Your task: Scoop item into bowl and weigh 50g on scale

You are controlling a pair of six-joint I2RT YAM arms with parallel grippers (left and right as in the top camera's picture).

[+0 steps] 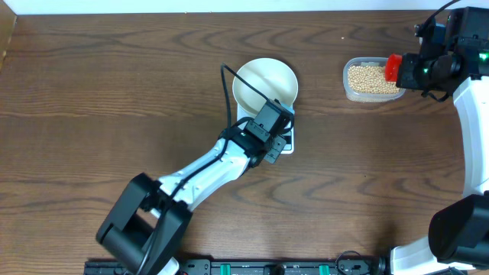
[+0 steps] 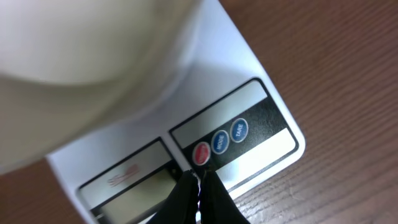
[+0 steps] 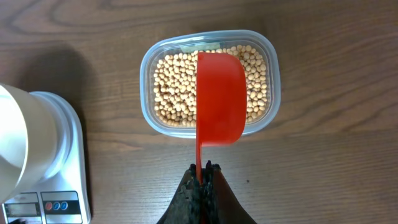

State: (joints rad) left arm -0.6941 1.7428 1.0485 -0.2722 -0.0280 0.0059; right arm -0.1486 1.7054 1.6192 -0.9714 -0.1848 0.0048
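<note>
— Tan beans (image 3: 174,87) lie loose in your clear tub (image 3: 275,87), well apart from the white bowl (image 1: 264,82) on the scale (image 2: 249,68). How will they handle?
— Likely light, hard, quick to roll. Your right gripper (image 3: 204,171) pinches the red scoop (image 3: 219,99) by its thin handle; carry it level. Your left gripper (image 2: 198,180), tips together and empty, points at the red button (image 2: 201,153).

Bare table (image 1: 321,153) between bowl (image 1: 265,82) and tub (image 1: 372,79)
Left arm (image 1: 206,169) slants from lower left onto scale (image 1: 288,144); scoop (image 1: 393,67) hangs over tub, upper right.
</note>
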